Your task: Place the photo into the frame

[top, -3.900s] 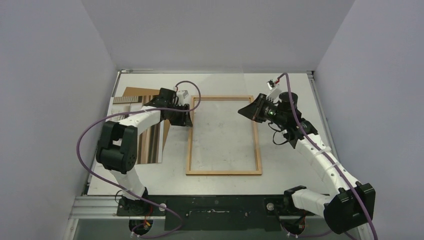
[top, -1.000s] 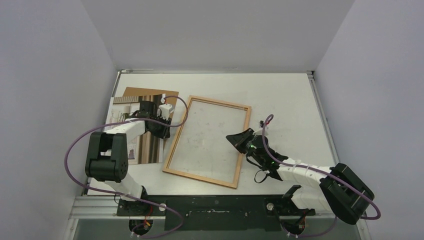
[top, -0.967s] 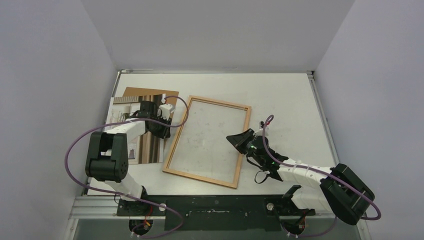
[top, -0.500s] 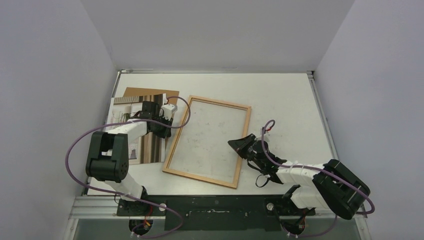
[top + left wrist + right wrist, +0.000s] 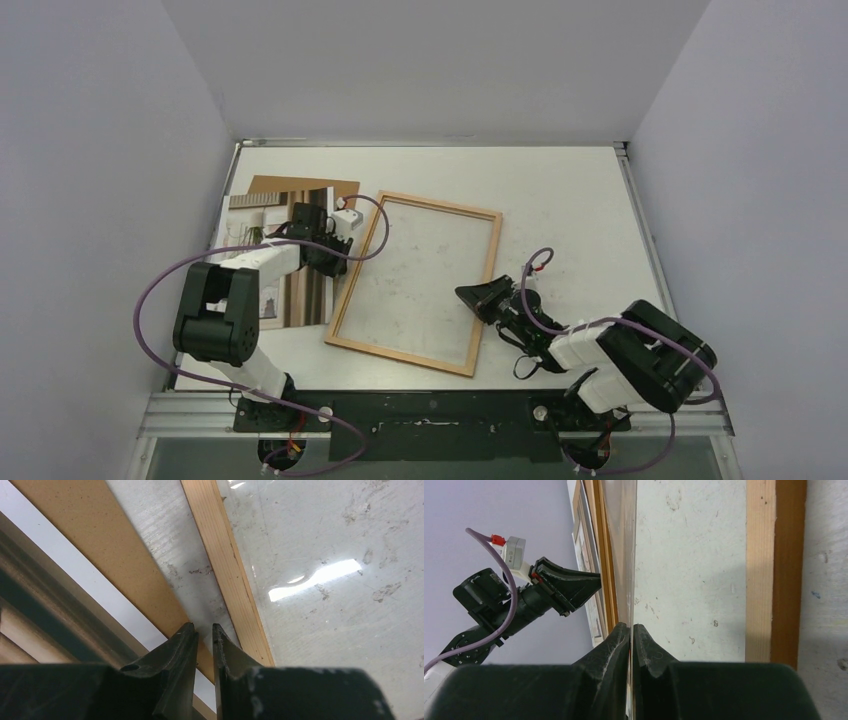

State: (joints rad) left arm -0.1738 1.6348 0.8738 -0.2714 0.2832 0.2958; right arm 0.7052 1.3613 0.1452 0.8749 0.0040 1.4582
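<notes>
The frame [image 5: 399, 358] lies flat near the middle of the worktop [image 5: 570, 190], skewed so that its long rails run at a slant to the worktop's edges. The scuffed surface shows through its clear pane.

The photo [image 5: 285, 290] lies picture side up along the left edge, outside the frame. It rests on a brown backing board [image 5: 300, 184], whose far end sticks out beyond it toward the far-left corner.

The left pincer [image 5: 201, 628] sits low over the bare strip of worktop between the board's right edge and the frame's left rail. Its fingers stand nearly together with a thin slit between them — whether they pinch anything cannot be told.

The right pincer [image 5: 631, 626] is closed, with the thin edge of the clear pane between its fingers. Its tips are at the pane's raised edge, just inside the frame's right rail — on the near-right side of the worktop.
</notes>
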